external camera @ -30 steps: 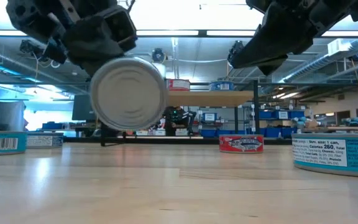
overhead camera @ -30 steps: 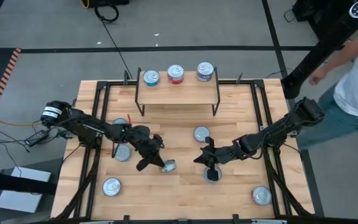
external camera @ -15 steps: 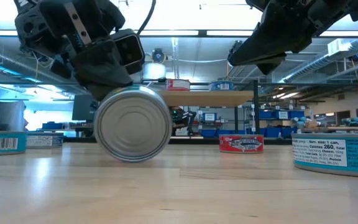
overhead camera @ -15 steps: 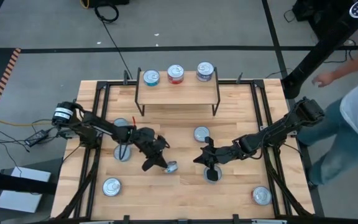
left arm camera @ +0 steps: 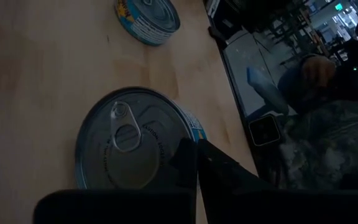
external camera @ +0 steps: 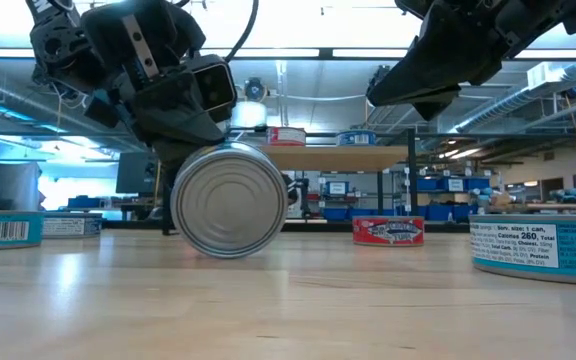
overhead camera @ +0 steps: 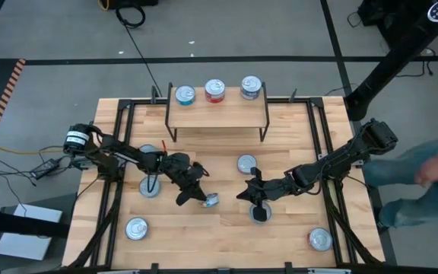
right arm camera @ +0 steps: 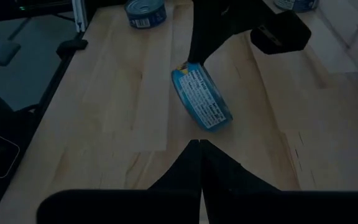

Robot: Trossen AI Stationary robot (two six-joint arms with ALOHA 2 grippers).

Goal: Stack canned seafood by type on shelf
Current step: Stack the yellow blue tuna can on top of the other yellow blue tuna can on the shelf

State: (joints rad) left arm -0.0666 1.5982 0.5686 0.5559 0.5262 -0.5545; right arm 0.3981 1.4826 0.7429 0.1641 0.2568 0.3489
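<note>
- Robotics lab / workshop: grey concrete floor (overhead camera: 265, 30) w/ black tape lines, loose black cables (overhead camera: 131, 15).
- Low view: long ceiling strip lights (external camera: 368, 53), blue storage bins (external camera: 448, 184) on racks.

A tin (external camera: 230, 203) stands on its edge on the worktop (external camera: 268, 300), its round silver face toward the camera, the left tool (external camera: 168, 100) touching its top. The right tool (external camera: 418, 85) hangs apart. Behind, a red tin (external camera: 388, 231) lies flat below the shelf (external camera: 338, 157).

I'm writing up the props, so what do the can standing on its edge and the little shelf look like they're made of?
Can on its edge: apparently metal, its shiny silver end stamped with rings, a blue printed label around the side. Shelf: pale wood-look top with visible grain, on thin black legs, probably metal.
</note>
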